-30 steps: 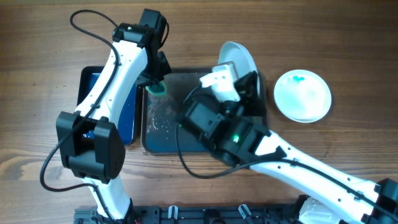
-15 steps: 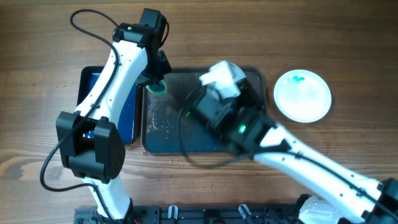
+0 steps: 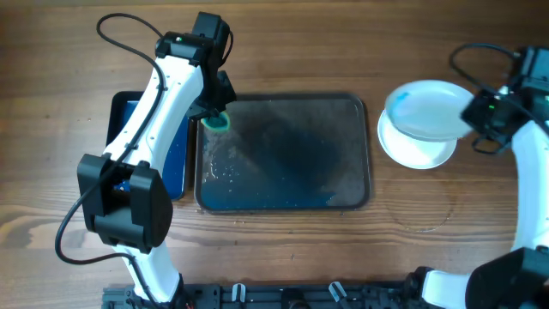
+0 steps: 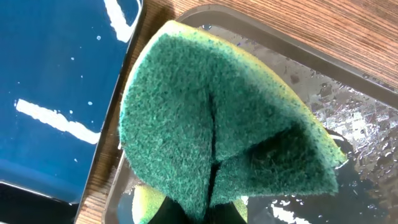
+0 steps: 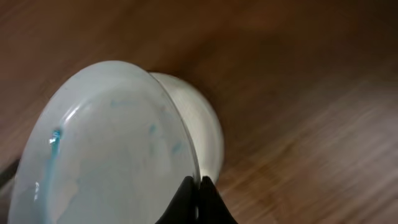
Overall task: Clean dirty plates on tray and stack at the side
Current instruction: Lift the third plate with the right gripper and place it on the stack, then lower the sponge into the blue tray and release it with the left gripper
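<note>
- A blue tray (image 3: 123, 120) lies at the left of the wooden desk (image 3: 51, 77), just beside the tray (image 3: 292, 154).
- The left hand (image 3: 214, 116) is closed on a green sponge (image 4: 217, 124) with a yellow edge, folded between its fingers. It hangs over the tray's far-left corner.
- The large dark tray sits mid-desk. Its surface is wet, with droplets near the sponge.
- Right of the tray, close beside its rim, a lower plate (image 3: 416, 150) lies flat on the desk.
- The right hand (image 5: 198, 186) pinches the rim of an upper plate (image 5: 106, 149), which is tilted over the lower plate and overlaps it. Faint blue-teal streaks mark its face.
</note>
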You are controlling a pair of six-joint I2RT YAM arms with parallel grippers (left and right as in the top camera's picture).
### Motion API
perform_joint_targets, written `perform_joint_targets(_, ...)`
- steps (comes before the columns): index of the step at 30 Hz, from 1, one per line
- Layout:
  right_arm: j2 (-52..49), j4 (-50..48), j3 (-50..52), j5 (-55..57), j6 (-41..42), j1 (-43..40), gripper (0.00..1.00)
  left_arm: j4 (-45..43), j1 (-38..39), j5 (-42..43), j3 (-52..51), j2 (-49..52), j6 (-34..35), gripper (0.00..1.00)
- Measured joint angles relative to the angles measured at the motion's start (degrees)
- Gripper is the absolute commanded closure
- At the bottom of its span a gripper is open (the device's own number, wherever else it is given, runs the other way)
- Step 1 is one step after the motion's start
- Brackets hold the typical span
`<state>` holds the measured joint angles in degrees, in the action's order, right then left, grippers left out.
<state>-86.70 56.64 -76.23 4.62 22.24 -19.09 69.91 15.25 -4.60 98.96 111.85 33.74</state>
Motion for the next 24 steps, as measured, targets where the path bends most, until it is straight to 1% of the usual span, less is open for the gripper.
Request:
perform_joint_targets(2,-2.75,0.85,0.0,1.42,0.68,-1.66,0.96,0.02,0.0,0.0,0.0,0.0,0.0,0.96)
perform_joint_targets(6,-8.57,0.74,0.0,1.84,0.92,-1.25,0.95,0.02,0.0,0.0,0.0,0.0,0.0,0.96)
perform_joint_targets(9,-14.43,0.37,0.0,1.66,1.38,0.13,0.71,0.02,0.0,0.0,0.0,0.0,0.0,0.96)
perform_joint_targets(10,-15.65,0.44,0.0,1.33,1.03,0.63,0.67,0.02,0.0,0.0,0.0,0.0,0.0,0.96)
perform_joint_targets(12,-18.01,0.63,0.0,-0.57,0.15,2.36,0.65,0.0,0.0,0.0,0.0,0.0,0.0,0.96)
perform_joint_targets(15,-18.08,1.84,-0.13,-1.88,-0.31,4.09,0.61,0.04,0.0,0.09,0.0,0.0,-0.61,0.96)
perform_joint_targets(18,-16.55,5.14,-2.56,-3.13,-0.68,4.7,0.6,1.42,-0.76,1.62,0.0,0.0,-3.48,0.96)
perform_joint_targets(19,-15.37,5.81,-3.58,-3.58,-0.85,4.85,0.58,2.43,-1.62,1.84,0.0,0.0,-4.76,0.96)
perform_joint_targets(21,-10.71,6.08,-6.88,-5.66,-1.53,6.21,0.53,4.94,-5.35,2.36,0.0,0.0,-9.9,0.96)
perform_joint_targets(24,-5.35,4.59,-8.72,-6.95,-2.21,10.05,0.5,5.14,-11.72,2.34,0.0,0.0,-15.91,0.96)
